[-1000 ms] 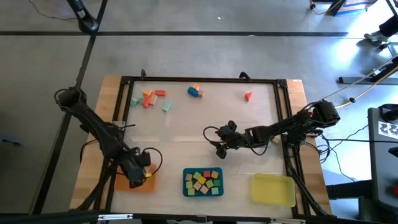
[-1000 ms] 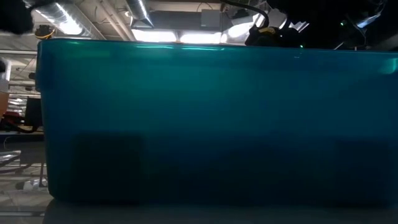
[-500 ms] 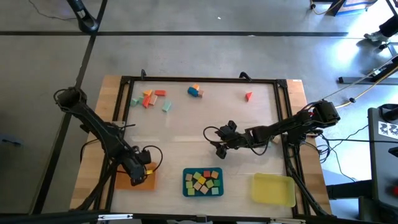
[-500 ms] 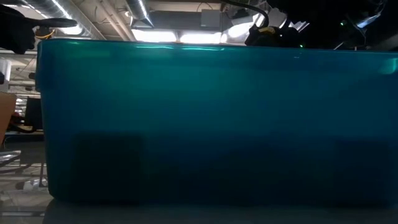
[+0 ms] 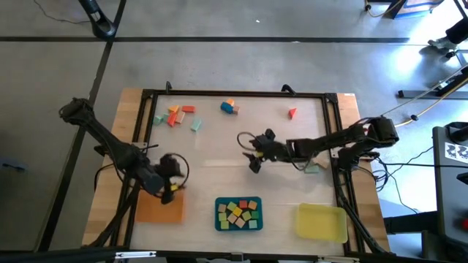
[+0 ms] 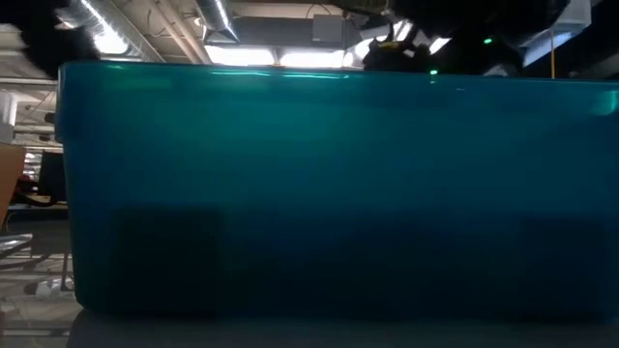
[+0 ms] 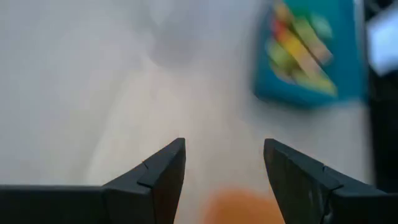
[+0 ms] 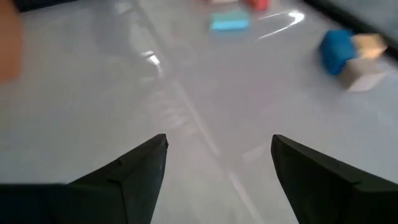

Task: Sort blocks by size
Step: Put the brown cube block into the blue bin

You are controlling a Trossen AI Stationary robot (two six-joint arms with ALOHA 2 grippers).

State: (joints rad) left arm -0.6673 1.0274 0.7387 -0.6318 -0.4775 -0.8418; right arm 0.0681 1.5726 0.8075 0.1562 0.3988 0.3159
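Several blocks fill the teal tray [image 5: 238,213] at the near edge, also seen in the left wrist view [image 7: 308,53]. More blocks lie near the far edge: an orange, red and mint cluster [image 5: 175,115], a blue, orange and tan group [image 5: 230,107], one red block [image 5: 292,112]. A mint block [image 5: 313,168] lies by the right arm. My left gripper [image 5: 172,190] hangs open just beyond the orange tray [image 5: 159,210], nothing between its fingers [image 7: 168,165]. My right gripper [image 5: 253,162] is open over the table's middle, pointing toward the blue block [image 8: 339,50] and mint block [image 8: 229,23].
A yellow tray [image 5: 322,221] sits at the near right. The teal tray's wall [image 6: 329,193] fills the low view. A dark frame [image 5: 234,93] runs round the white table top. Bare table lies between the two grippers.
My left gripper has risen off the orange tray and moved toward the far edge, tipping up from pointing steeply down. My right gripper has swung toward the far edge, with its fingers still apart. No block on the table has shifted.
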